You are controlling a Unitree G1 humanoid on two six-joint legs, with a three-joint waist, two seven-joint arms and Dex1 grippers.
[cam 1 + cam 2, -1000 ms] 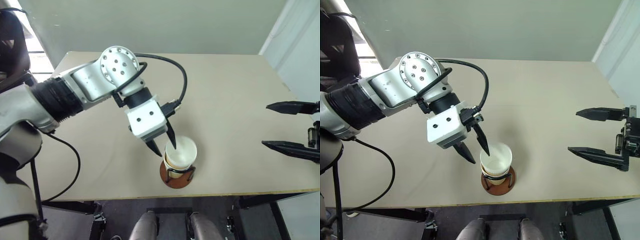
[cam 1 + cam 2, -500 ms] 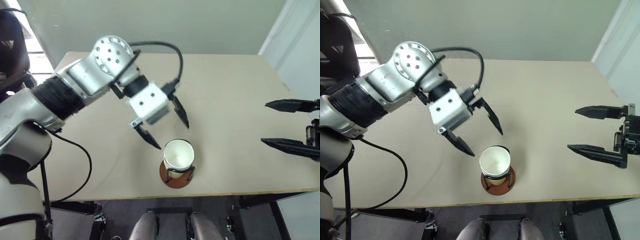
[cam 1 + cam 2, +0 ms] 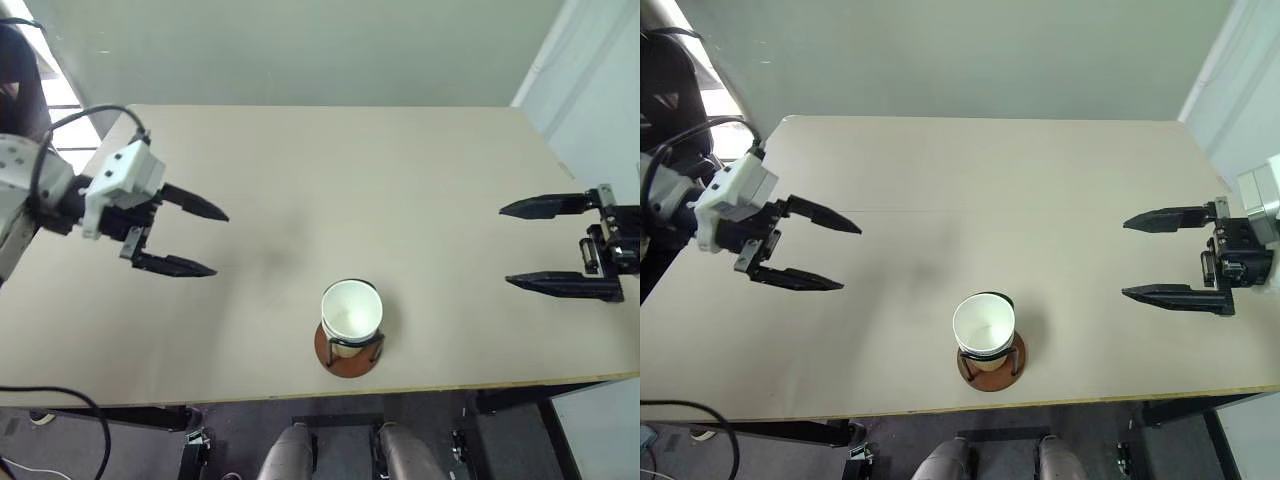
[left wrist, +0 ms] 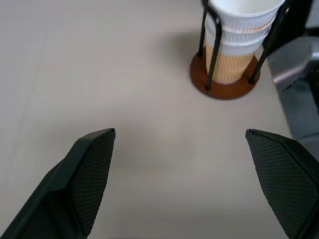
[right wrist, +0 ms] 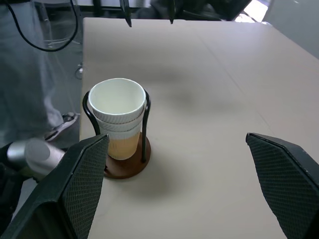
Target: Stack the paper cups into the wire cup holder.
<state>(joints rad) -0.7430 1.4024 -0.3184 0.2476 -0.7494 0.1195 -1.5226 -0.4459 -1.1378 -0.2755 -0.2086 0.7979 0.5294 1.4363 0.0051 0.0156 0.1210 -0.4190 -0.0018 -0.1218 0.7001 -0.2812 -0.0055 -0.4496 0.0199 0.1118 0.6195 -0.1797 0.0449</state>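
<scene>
The paper cups (image 3: 352, 310) sit nested one inside another in the wire cup holder (image 3: 346, 360), upright near the table's front edge, with the black wire loops (image 5: 145, 124) around them. The stack's white rims and tan lowest wall (image 4: 232, 69) show in the left wrist view. My left gripper (image 3: 219, 243) hangs open and empty well to the left of the holder, pointing toward it. My right gripper (image 3: 505, 246) is open and empty far to the right, also facing the holder. Neither touches the cups.
The beige table (image 3: 350, 170) stretches wide behind the holder. Its front edge (image 3: 420, 388) runs just below the holder's base. A black cable (image 3: 70, 118) trails from my left arm at the table's left corner.
My left gripper let go of the top cup, opened wide, rolled its wrist and swung far to the left. The cup stays nested in the holder. The right gripper barely shifted inward.
</scene>
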